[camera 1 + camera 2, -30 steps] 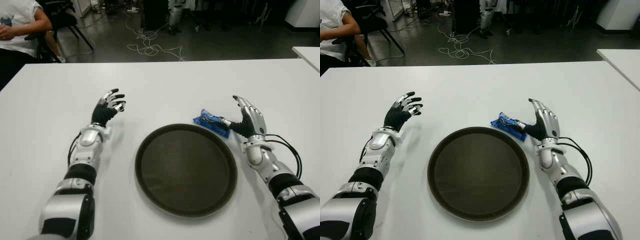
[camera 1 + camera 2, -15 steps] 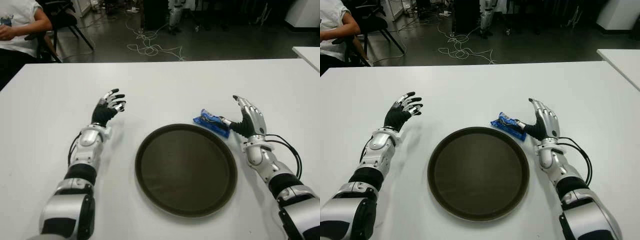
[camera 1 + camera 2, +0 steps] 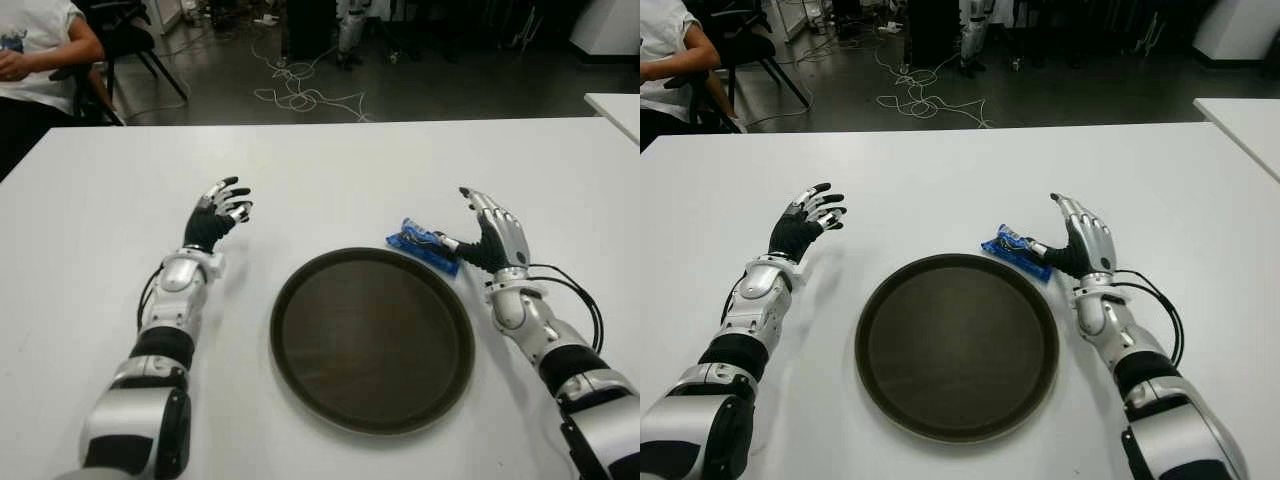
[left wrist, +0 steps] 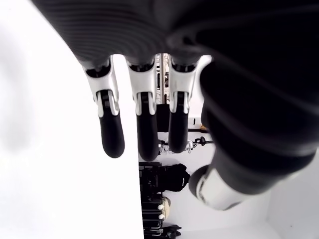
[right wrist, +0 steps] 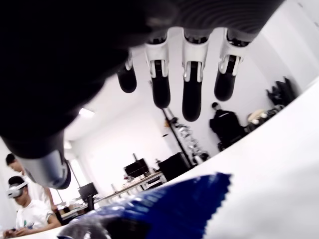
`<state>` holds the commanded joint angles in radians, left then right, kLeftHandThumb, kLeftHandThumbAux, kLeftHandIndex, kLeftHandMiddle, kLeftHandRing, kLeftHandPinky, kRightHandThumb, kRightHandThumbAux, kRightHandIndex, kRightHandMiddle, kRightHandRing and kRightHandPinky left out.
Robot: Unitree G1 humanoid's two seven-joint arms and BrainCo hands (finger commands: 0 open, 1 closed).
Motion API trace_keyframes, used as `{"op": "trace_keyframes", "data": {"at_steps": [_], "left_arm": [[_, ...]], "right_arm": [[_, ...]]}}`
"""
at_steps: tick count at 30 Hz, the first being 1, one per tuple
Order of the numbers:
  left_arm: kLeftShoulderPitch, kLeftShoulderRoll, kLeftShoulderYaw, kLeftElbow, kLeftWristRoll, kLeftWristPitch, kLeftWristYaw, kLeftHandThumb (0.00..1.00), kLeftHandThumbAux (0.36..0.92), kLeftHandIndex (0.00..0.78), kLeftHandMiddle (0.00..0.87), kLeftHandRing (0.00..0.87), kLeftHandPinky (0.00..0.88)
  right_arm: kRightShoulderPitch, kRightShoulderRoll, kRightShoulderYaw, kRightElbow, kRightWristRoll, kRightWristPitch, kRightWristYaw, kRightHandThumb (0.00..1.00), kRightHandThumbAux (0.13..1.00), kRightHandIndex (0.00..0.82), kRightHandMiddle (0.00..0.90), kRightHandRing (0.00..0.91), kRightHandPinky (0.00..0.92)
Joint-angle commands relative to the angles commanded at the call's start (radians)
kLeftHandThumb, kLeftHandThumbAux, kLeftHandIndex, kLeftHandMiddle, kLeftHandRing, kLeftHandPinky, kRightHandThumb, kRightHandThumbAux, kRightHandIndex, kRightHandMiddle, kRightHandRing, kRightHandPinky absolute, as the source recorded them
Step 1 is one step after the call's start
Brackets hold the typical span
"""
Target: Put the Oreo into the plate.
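Shifted slightly up-frame, right hand [image 3: 490, 240], fingers spread and ungrasping, reaches the Oreo [image 3: 424, 246] beside the plate [image 3: 372, 338]'s upper-right rim; next: clasp it; left hand [image 3: 215, 220] open, idle at frame left.

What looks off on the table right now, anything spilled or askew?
Nothing stands out. The Oreo packet lies intact on the table just off the plate rim, beside the open right hand. The left hand shows left of the plate.
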<state>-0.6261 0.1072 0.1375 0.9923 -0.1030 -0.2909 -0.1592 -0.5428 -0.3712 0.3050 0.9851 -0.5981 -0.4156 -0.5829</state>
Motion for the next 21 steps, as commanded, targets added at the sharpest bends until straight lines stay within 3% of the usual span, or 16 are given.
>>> {"op": "trace_keyframes", "data": {"at_steps": [11, 14, 18, 21], "left_arm": [[0.002, 0.002, -0.001, 0.000, 0.002, 0.004, 0.001, 0.230, 0.836, 0.178, 0.256, 0.260, 0.326], [0.002, 0.002, -0.001, 0.000, 0.003, 0.007, 0.004, 0.225, 0.833, 0.180, 0.255, 0.257, 0.317], [0.003, 0.003, -0.003, -0.002, 0.005, 0.007, 0.005, 0.216, 0.815, 0.183, 0.257, 0.256, 0.311], [0.004, 0.004, -0.003, -0.002, 0.005, 0.006, 0.002, 0.207, 0.812, 0.184, 0.257, 0.256, 0.311]], "right_arm": [[-0.017, -0.067, 0.025, -0.172, -0.045, 0.070, 0.159, 0.172, 0.533, 0.095, 0.199, 0.253, 0.287], [-0.014, -0.085, 0.028, -0.238, -0.055, 0.113, 0.233, 0.146, 0.540, 0.087, 0.188, 0.240, 0.269], [-0.020, -0.112, 0.041, -0.364, -0.073, 0.220, 0.423, 0.085, 0.574, 0.050, 0.155, 0.206, 0.253], [-0.012, -0.116, 0.043, -0.406, -0.078, 0.260, 0.478, 0.034, 0.593, 0.027, 0.135, 0.187, 0.243]]}}
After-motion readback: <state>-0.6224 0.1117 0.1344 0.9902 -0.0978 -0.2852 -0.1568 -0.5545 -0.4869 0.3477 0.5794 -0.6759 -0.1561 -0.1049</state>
